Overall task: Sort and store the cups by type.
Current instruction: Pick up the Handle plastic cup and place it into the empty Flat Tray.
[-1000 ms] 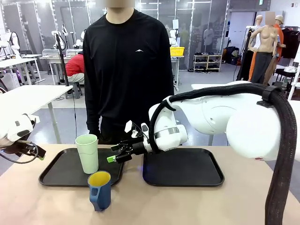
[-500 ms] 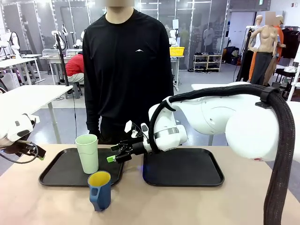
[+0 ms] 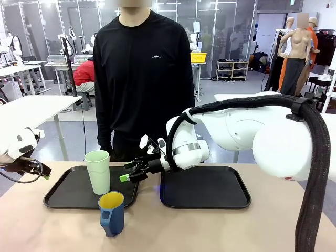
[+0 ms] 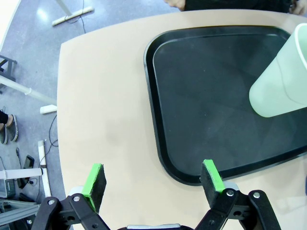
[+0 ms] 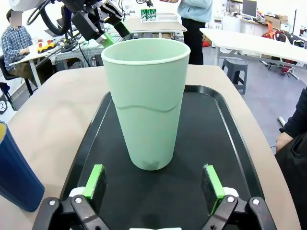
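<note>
**Both grippers open, both cups free: tumbler on the left tray, mug on the table**

Far left: the left gripper (image 4: 152,176) hangs above the table's (image 3: 220,231) left end, just off the outer rim of the left tray (image 3: 68,190). Its wrist view has the jaws spread wide and nothing between the green pads, with bare tabletop and the tray's corner below.

Left tray: black, shallow, lying flat. The pale green tumbler (image 3: 98,172) stands upright on it, mouth up, toward the far right part. There is no contact with either gripper.

In front of that tray: the dark blue mug (image 3: 112,212) stands upright on bare table, close to the tray's near rim on the robot's side. Its yellow inside is visible and the handle is turned toward the camera and a little left. I cannot tell whether it touches the rim.

Centre: the right arm reaches across the middle. The right gripper (image 3: 126,177) is held low and roughly level over the left tray's right edge, pointing at the tumbler and just beside it. In its wrist view the jaws are wide open and empty. The tumbler stands ahead of the fingers (image 5: 96,181), centred on the gap between them but apart from both. The mug's blue wall shows at the lower left edge of that view.

Right of centre: a second black tray (image 3: 210,189) lies beside the first, with a narrow strip of table between them.

Far side: a person (image 3: 144,79) in a black long-sleeved top stands behind the table, arms down.
</note>
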Motion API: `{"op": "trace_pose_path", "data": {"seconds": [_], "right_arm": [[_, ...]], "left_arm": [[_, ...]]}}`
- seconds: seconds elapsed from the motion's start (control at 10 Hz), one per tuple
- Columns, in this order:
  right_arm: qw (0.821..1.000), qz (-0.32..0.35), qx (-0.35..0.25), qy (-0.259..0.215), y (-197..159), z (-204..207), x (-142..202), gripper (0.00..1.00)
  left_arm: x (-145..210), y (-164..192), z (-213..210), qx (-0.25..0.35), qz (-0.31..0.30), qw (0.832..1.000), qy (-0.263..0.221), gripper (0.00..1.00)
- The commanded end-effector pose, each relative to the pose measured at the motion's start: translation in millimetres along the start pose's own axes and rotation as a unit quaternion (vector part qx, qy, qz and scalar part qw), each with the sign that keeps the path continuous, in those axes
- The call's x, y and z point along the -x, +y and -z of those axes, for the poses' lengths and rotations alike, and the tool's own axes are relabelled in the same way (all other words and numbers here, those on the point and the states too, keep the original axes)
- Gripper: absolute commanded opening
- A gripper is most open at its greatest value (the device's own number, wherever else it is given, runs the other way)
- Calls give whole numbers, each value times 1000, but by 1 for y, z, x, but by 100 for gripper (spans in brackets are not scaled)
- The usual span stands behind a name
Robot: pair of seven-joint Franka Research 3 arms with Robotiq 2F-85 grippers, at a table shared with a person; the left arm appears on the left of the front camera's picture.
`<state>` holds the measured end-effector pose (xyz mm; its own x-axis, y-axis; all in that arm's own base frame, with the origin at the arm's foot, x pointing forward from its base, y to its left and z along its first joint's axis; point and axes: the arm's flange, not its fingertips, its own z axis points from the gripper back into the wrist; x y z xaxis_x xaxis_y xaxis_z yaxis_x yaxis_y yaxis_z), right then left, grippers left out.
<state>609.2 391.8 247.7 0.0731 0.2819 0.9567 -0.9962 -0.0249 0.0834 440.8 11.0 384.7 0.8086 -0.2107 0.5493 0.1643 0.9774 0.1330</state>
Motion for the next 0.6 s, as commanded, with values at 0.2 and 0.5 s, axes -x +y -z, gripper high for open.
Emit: {"op": "trace_pose_path", "data": {"seconds": [0.2,0.5], "right_arm": [[987,-32,82,135,64,-84,-42,100],[964,-7,111,239,115,-154,-60,100]], "left_arm": [[0,2,0,-1,-2,1000,0,100],[0,2,0,-1,-2,1000,0,100]]}}
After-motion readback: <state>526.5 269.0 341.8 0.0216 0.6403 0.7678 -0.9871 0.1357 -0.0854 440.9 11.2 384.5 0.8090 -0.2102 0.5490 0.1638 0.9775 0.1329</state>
